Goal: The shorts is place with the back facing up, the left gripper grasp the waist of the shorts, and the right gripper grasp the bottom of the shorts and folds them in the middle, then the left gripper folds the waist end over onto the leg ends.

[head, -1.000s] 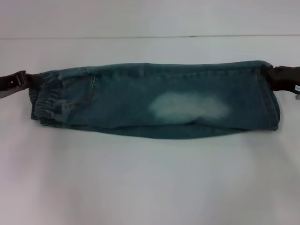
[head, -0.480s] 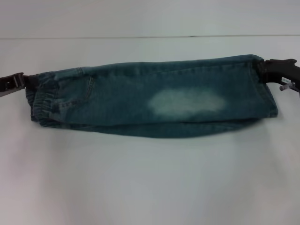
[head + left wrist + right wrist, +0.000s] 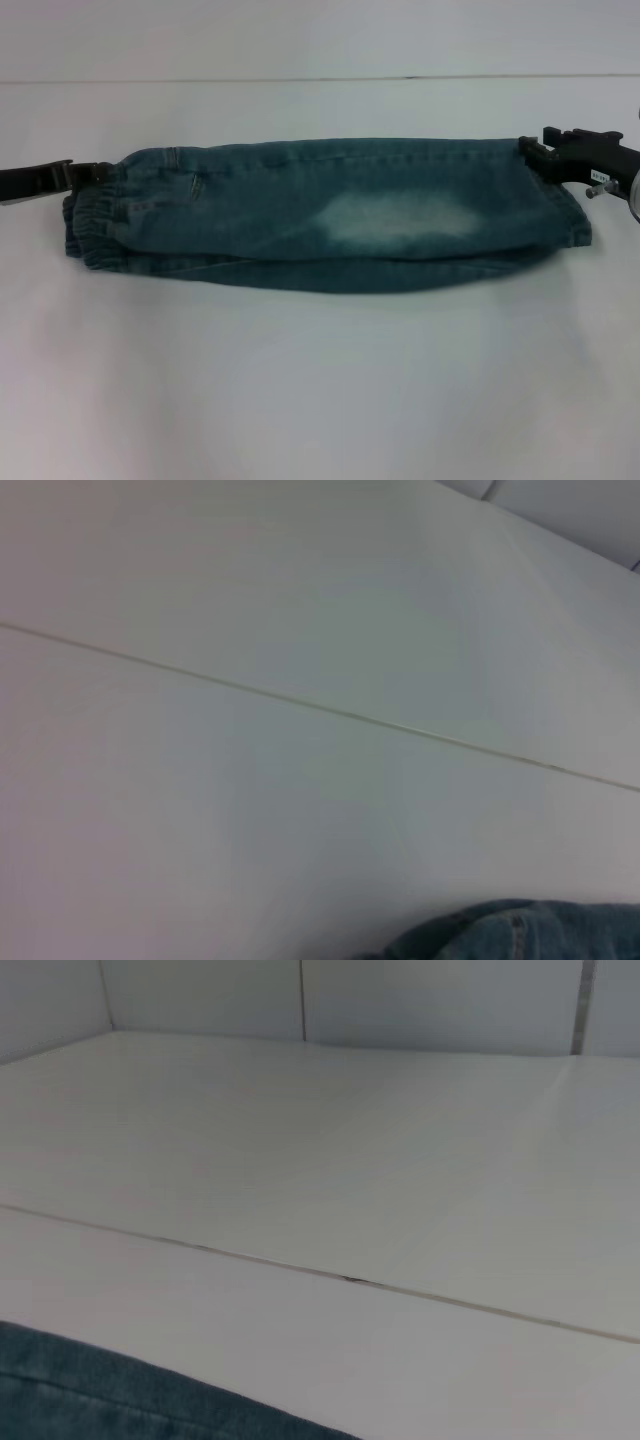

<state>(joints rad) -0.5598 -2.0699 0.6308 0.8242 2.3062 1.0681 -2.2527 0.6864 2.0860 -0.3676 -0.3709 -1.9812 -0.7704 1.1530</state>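
The shorts (image 3: 330, 215) lie folded lengthwise on the white table, a faded whitish patch facing up. The ruffled waist of the shorts (image 3: 90, 215) is at the left and the flat leg ends (image 3: 570, 215) at the right. My left gripper (image 3: 100, 171) reaches in from the left and is slightly open at the far edge of the waist. At the far corner of the leg ends my right gripper (image 3: 535, 142) stands with its fingers apart, just touching the cloth. A strip of denim shows in the left wrist view (image 3: 520, 935) and in the right wrist view (image 3: 100, 1395).
The white table (image 3: 320, 380) stretches wide in front of the shorts. A thin seam (image 3: 300, 78) crosses it behind them, also seen as the seam (image 3: 350, 1280) in the right wrist view. A wall stands beyond.
The lifted far edge of the shorts has come down, so the upper layer now lies flat. My right gripper has drawn back to the corner and parted its fingers. The left gripper has dropped slightly.
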